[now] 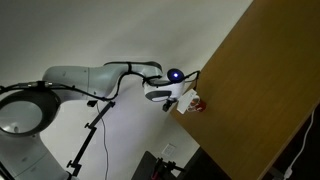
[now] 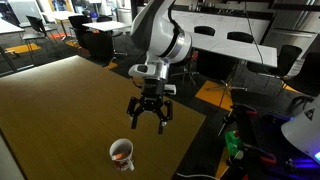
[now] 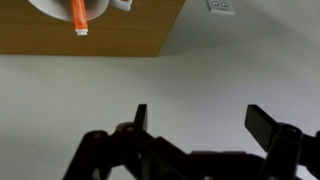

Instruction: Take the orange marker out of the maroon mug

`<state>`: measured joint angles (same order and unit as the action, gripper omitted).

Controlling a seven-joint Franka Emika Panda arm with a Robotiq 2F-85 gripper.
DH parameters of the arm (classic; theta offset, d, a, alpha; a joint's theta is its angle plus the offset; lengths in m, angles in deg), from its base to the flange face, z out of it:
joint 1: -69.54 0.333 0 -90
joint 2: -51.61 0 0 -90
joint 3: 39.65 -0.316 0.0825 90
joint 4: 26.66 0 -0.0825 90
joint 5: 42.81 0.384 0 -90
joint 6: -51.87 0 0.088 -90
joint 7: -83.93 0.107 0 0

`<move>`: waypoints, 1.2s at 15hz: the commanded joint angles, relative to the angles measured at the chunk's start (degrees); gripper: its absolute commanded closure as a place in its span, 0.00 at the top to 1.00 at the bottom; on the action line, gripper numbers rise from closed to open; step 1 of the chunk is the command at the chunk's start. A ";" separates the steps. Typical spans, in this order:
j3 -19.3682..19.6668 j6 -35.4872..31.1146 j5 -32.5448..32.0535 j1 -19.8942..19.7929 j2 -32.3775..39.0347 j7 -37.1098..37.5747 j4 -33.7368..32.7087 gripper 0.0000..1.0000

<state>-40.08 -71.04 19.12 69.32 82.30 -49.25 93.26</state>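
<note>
Progress so far is nil: the orange marker (image 2: 122, 152) sits inside the maroon mug (image 2: 126, 165), which stands near the edge of the bench (image 2: 60, 110). The hand (image 2: 147, 125) hangs above the mug and apart from it, its fingers spread wide with nothing between them. What is left, I judge, is everything: descend, close on the marker and lift it clear. In the wrist view the marker is a thin orange stick whose pale end pokes past the rim.

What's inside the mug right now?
The orange marker sits in the mug, its pale tip poking past the rim in the wrist view. The mug's bottom is hidden by the marker and wall, so anything else inside cannot be told.
</note>
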 commanded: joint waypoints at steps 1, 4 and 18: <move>-0.90 -0.21 -0.55 -0.88 0.01 0.27 -0.10 1.00; -1.10 -0.55 0.29 -1.04 0.97 -0.08 -1.05 1.00; -4.23 -10.85 6.59 -1.17 14.03 -11.73 -10.95 1.00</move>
<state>-43.06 -80.36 24.40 69.02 93.31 -57.91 85.38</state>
